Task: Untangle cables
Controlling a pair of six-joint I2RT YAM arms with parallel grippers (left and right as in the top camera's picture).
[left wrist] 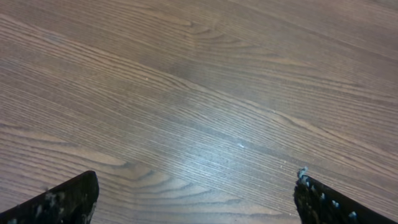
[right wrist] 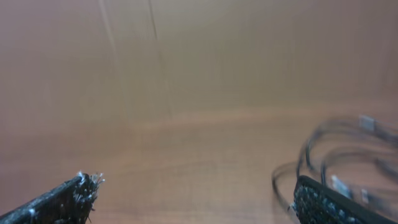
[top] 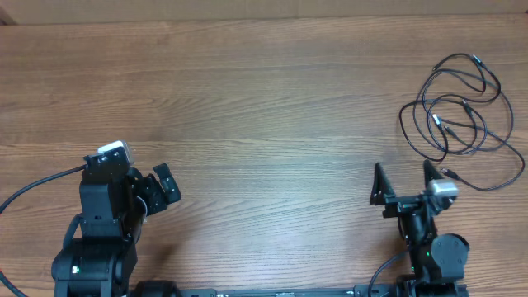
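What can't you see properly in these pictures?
Overhead: the cables are too thin and small to count or tell which crosses over which.
Right wrist: the cables are blurred, cut off by the right edge and partly behind the right gripper's finger.
Left wrist: only the left gripper's fingertips show; the bottom edge cuts off the rest.

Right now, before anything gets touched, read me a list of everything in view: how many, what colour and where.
cables: one tangled bunch of several thin cords, exact number unclear, black, far right side of the table
table: one, brown wood grain, under everything
left arm: one, dark, near edge on the left
right arm: one, dark, near edge on the right
left tool: one, black, open and empty, over bare wood
right tool: one, black, open and empty, just short of the cables
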